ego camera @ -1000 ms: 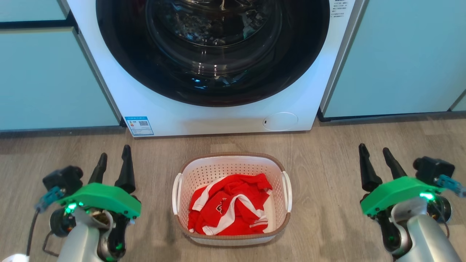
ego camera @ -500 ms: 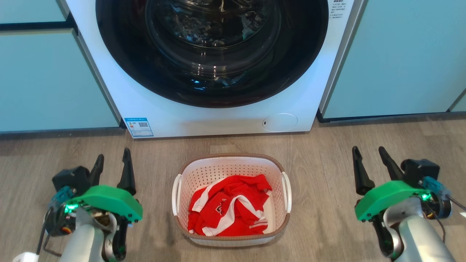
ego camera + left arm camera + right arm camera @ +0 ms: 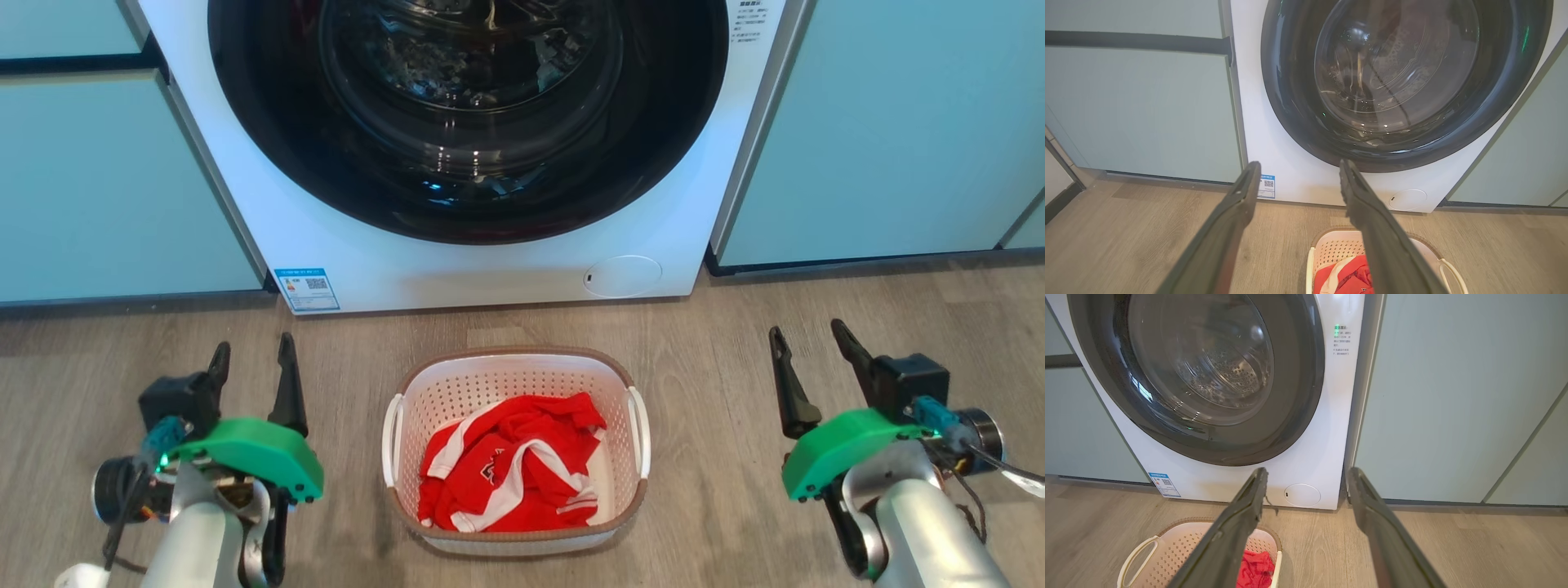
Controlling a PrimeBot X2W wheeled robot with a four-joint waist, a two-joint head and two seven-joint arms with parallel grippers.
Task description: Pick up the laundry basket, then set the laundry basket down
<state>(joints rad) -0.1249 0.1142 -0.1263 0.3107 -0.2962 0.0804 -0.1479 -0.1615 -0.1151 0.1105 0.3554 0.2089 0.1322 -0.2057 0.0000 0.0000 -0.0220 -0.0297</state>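
I see 1 laundry basket (image 3: 506,388) standing on the wood floor (image 3: 718,343), just in front of 1 white washing machine (image 3: 506,278), with 1 red-and-white garment (image 3: 506,469) crumpled inside it. Its 2 white side handles (image 3: 393,441) face my 2 grippers. My left gripper (image 3: 253,347) hovers left of the basket and my right gripper (image 3: 806,331) hovers right of it. Both are well apart from it, each with its 2 fingers (image 3: 287,384) spread wide, holding nothing.
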